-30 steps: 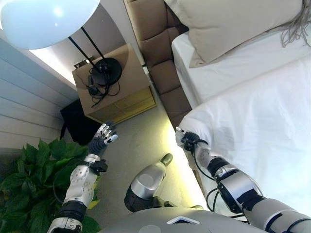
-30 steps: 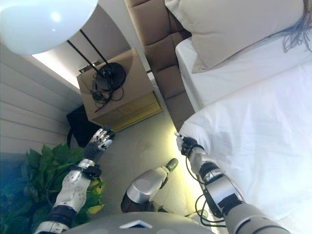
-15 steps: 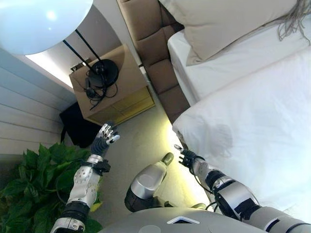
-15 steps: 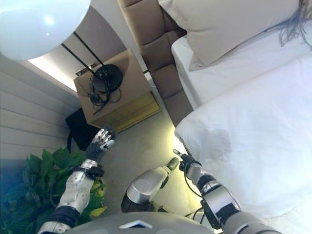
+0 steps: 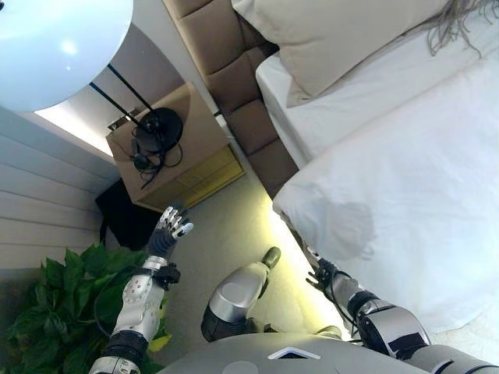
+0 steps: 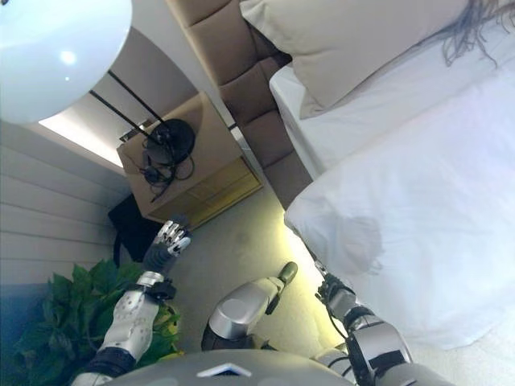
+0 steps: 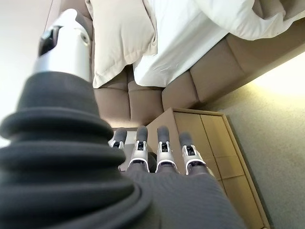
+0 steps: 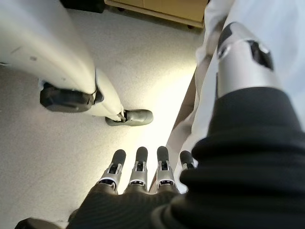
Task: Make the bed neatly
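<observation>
A white duvet (image 5: 405,195) covers the bed, its near corner hanging over the side by the floor. Above it lie a strip of bare white sheet (image 5: 343,101) and a beige pillow (image 5: 335,35) against the headboard. My right hand (image 5: 321,274) is low beside the bed, just under the duvet's corner and apart from it. In the right wrist view that hand (image 8: 138,176) has straight fingers over the carpet and holds nothing. My left hand (image 5: 170,227) is raised over the floor near the nightstand, open and empty.
A wooden nightstand (image 5: 168,156) carries a black lamp base and tangled cables, under a big white lamp shade (image 5: 54,47). A brown padded headboard (image 5: 226,70) stands beside it. A black bag (image 5: 121,218) and a green plant (image 5: 54,304) sit at the left. Beige carpet (image 5: 226,234) lies between.
My right hand has come away from the duvet's corner and dropped back toward my body. The camera has shifted a little. The left hand stays raised.
</observation>
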You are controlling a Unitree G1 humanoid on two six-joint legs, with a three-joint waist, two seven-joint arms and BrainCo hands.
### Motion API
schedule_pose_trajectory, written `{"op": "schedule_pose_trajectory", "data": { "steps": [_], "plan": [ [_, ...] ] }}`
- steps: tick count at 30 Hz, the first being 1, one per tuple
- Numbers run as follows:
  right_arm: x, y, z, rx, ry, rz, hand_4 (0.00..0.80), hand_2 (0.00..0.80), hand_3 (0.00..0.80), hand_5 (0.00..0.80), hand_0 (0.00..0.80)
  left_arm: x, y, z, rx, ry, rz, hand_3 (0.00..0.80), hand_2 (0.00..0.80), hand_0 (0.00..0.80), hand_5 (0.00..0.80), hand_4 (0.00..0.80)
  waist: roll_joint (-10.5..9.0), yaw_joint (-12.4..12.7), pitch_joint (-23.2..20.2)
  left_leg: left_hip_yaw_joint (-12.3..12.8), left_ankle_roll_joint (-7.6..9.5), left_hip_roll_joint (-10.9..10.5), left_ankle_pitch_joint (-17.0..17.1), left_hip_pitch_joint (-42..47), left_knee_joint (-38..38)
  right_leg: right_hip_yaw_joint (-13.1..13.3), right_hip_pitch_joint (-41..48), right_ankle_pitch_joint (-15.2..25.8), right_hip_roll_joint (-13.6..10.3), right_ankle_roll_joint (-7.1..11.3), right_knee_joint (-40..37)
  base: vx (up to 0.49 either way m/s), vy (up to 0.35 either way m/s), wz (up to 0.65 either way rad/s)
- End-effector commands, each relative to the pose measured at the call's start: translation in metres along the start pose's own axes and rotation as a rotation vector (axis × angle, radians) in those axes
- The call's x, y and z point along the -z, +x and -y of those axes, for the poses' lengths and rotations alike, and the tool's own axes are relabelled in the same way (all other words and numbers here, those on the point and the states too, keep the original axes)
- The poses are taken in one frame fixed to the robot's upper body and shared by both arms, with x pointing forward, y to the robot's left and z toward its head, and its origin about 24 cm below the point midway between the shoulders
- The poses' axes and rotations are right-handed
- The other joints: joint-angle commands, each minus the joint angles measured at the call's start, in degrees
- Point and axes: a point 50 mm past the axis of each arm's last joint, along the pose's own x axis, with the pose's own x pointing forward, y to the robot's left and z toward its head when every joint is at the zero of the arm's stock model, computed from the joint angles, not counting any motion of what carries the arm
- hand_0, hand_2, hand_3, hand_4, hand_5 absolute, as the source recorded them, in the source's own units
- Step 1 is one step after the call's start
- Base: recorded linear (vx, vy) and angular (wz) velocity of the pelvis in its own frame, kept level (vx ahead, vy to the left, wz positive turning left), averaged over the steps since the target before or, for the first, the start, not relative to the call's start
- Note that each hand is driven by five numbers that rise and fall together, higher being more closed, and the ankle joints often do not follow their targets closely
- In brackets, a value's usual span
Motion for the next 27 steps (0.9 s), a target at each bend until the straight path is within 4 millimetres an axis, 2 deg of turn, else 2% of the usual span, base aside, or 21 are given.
{"op": "schedule_pose_trajectory", "data": {
  "steps": [1,7,10,18,19,23,27],
  "plan": [
    [-0.008,0.000,-0.007,-0.066,0.088,0.064,0.000,0.000,0.000,0.000,0.000,-0.015,0.010,0.016,0.040,-0.016,0.121,0.000,0.000,0.000,0.000,0.000,1.26,-0.71,-0.77,-0.18,-4.05,4.90,1.16,-0.52,-1.15,0.75,-1.15,9.11,-3.09,-0.95,0.57,-0.008,-0.047,-0.15],
    [-0.027,-0.005,-0.007,-0.146,0.182,0.230,0.000,0.000,0.000,0.000,0.000,-0.016,0.006,0.012,0.029,0.001,0.105,0.000,0.000,0.000,0.000,0.000,0.09,-1.91,-2.19,0.61,-4.38,6.38,1.29,1.69,-2.79,1.13,-0.10,8.69,-1.83,-1.15,0.04,0.015,-0.073,-0.12],
    [-0.035,-0.009,0.000,-0.165,0.221,0.317,0.000,0.000,0.000,0.000,0.000,-0.017,0.003,0.005,0.022,0.017,0.094,0.000,0.000,0.000,0.000,0.000,-0.64,-2.62,-3.43,1.15,-4.46,7.06,1.14,3.10,-3.49,1.44,0.45,8.57,-1.25,-1.09,-0.18,0.040,-0.075,-0.03],
    [-0.050,-0.020,0.039,-0.099,0.347,0.466,0.000,0.000,0.000,0.000,0.000,-0.017,-0.008,-0.011,0.010,0.062,0.051,0.000,0.000,0.000,0.000,0.000,-2.62,-4.36,-6.79,2.27,-4.63,8.68,0.32,7.41,-4.82,2.48,2.62,8.46,0.26,-0.92,-1.06,0.072,-0.086,-0.05],
    [-0.049,-0.020,0.039,-0.099,0.347,0.466,0.000,0.000,0.000,0.000,0.000,-0.017,-0.009,-0.011,0.011,0.062,0.051,0.000,0.000,0.000,0.000,0.000,-2.60,-4.32,-6.76,2.28,-4.65,8.71,0.33,7.50,-4.87,2.48,2.70,8.46,0.28,-0.93,-1.10,0.049,-0.072,-0.15],
    [-0.064,-0.029,0.062,-0.036,0.432,0.560,0.000,0.000,0.000,0.000,0.000,-0.017,-0.015,-0.018,0.016,0.091,0.026,0.000,0.000,0.000,0.000,0.000,-3.45,-5.33,-7.70,3.10,-4.22,9.21,1.08,9.65,-5.87,2.31,3.78,9.52,0.99,-1.23,-2.06,0.018,-0.085,-0.06],
    [-0.070,-0.037,0.075,-0.013,0.431,0.636,0.000,0.000,0.000,0.000,0.000,-0.022,-0.018,-0.025,0.016,0.112,0.016,0.000,0.000,0.000,0.000,0.000,-4.30,-6.47,-8.48,4.12,-4.06,9.94,0.90,12.01,-7.65,2.88,4.42,9.74,1.78,-1.02,-2.91,0.033,-0.105,-0.05]
  ]
}}
